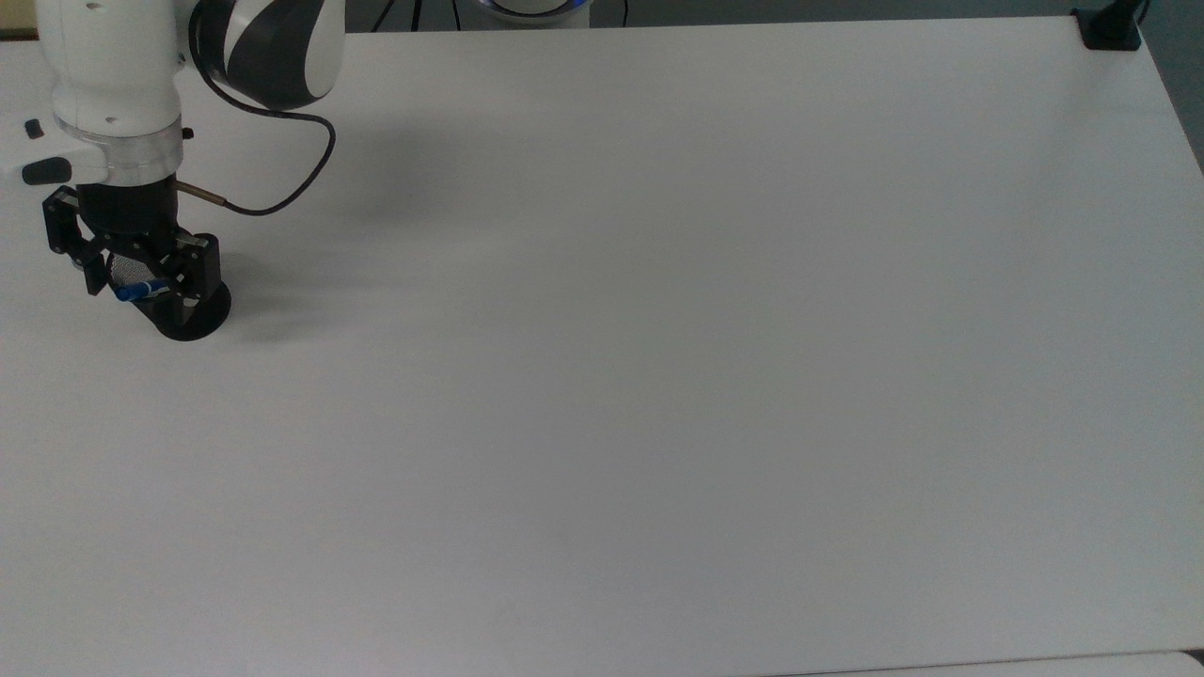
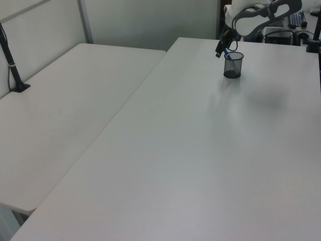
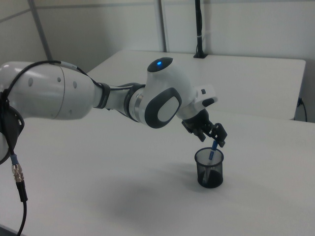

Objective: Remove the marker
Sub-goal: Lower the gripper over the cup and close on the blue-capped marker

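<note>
The marker [image 1: 138, 290] leans in a black mesh cup [image 1: 193, 315] near the top view's left edge of the white table [image 1: 658, 376], its blue cap poking over the rim. My gripper [image 1: 143, 280] hangs right over the cup's mouth, open, with one finger on each side of the cap. The left view has the cup [image 2: 233, 66] at the far end of the table, the gripper [image 2: 223, 48] above the marker's tip [image 2: 226, 51]. From the right view, the gripper [image 3: 211, 140] sits just over the blue marker [image 3: 212, 150] and the cup [image 3: 209, 168].
A black clamp mount [image 1: 1110, 28] stands at the table's far corner on the top view's right. The arm's cable [image 1: 282, 193] loops beside the wrist. A second white table [image 2: 65, 100] adjoins on the left view's left, with a black post [image 2: 12, 70].
</note>
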Controlling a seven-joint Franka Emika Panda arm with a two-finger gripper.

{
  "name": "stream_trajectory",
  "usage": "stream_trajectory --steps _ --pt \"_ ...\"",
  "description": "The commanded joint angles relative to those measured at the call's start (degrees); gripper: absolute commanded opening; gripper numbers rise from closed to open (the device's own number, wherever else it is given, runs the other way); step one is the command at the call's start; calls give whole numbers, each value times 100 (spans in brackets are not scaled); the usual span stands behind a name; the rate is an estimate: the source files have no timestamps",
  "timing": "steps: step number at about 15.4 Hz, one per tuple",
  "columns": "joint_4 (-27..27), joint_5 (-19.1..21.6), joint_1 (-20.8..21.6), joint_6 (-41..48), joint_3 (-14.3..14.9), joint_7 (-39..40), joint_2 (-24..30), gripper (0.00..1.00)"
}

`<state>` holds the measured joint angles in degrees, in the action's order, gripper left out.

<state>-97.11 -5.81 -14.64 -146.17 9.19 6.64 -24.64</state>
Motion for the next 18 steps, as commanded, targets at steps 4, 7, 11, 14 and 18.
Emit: stream_trajectory --steps 4,7,11,14,18 --pt "-71 722 32 -271 39 -128 64 0" --pt "-54 731 32 -245 48 -137 231 0" --pt "-54 722 23 -219 48 -119 372 0" --pt "-97 670 23 -210 57 -41 372 37" --pt "-246 451 23 -219 57 276 311 92"
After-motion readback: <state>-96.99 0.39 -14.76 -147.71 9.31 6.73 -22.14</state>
